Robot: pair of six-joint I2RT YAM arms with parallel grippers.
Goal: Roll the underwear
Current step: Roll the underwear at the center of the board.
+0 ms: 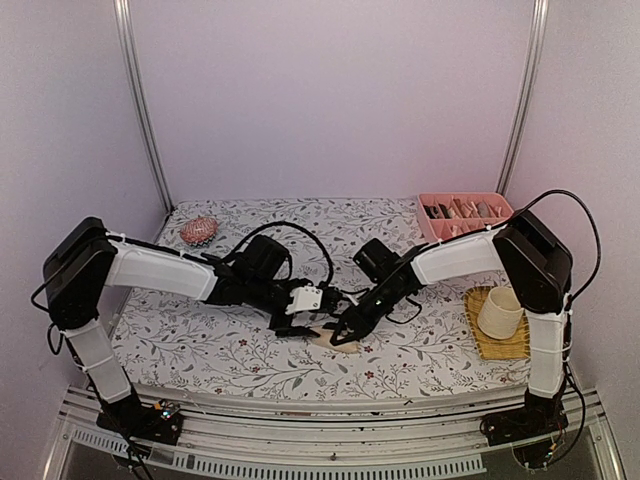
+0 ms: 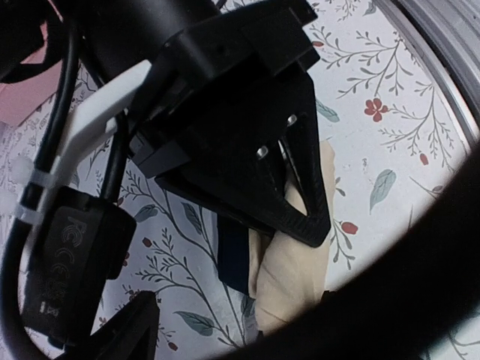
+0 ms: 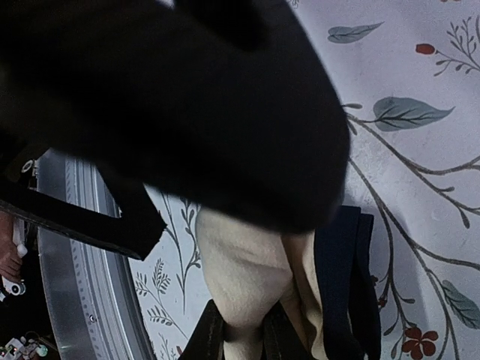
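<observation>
Black right gripper clamped on the beige briefs, cloth bunched between its tips. Their navy part lies against the beige, touching. Left gripper just beside, jaws spread, gripping nothing. The briefs rest on the floral table cover, front centre

beige underwear: soft matt cloth
its navy part: matt cloth
counter: printed fabric — smooth
mat, 3 o'clock: woven straw

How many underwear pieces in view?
1. The beige underwear lies near the table's front edge, centre; its navy part sits right against it, partly hidden. Others may be hidden.
</observation>
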